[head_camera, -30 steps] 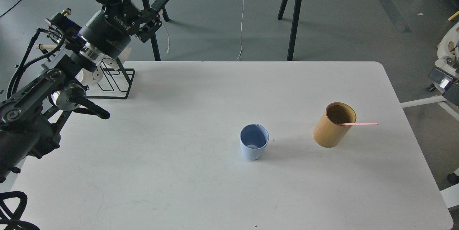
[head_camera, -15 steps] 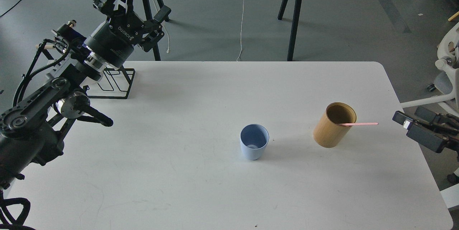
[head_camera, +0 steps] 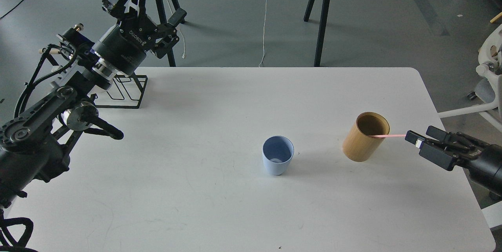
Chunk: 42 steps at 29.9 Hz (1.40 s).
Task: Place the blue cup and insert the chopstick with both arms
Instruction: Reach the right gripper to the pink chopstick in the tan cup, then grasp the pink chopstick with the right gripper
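The blue cup (head_camera: 278,161) stands upright and empty on the white table (head_camera: 219,205), a little right of the middle. The pink chopstick (head_camera: 388,136) leans in the tan bamboo holder (head_camera: 362,142) and sticks out to the right over its rim. My right gripper (head_camera: 419,140) comes in low from the right edge, fingers apart, its tips at the chopstick's outer end, which they hide. My left gripper (head_camera: 151,2) is held high over the table's far left corner, fingers spread and empty, far from the cup.
A black wire rack (head_camera: 125,91) stands at the table's far left, partly behind my left arm. A trestle table's legs (head_camera: 319,20) stand on the floor beyond the far edge. A white chair base (head_camera: 486,87) sits off the right side.
My right arm has come into view from the right and moved left until its fingertips reach the chopstick's outer end. My left gripper has lowered and shifted slightly. Cup and holder have not moved.
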Available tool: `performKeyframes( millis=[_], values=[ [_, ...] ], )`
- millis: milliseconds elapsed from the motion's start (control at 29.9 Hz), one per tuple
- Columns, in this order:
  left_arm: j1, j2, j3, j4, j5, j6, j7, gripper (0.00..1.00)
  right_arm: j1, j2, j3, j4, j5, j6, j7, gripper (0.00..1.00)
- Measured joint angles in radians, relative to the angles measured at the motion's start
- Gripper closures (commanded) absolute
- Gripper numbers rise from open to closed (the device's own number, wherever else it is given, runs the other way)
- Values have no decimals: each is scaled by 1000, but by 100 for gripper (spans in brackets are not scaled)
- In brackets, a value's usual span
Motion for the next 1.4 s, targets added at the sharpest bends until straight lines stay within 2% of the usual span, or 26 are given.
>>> performKeyframes(
  millis=[67, 535, 736, 1404],
  values=[
    [2, -1, 0, 3, 0, 0, 0, 4, -2, 22, 0, -14, 11, 0, 0, 31],
    [8, -10, 0, 36, 1, 0, 0, 3, -26, 135, 7, -99, 24, 0, 0, 31],
    [11, -20, 1, 54, 2, 0, 0, 3, -30, 151, 8, -114, 24, 0, 0, 43],
    [12, -20, 2, 65, 2, 0, 0, 3, -47, 152, 9, -117, 45, 0, 0, 66]
  ],
)
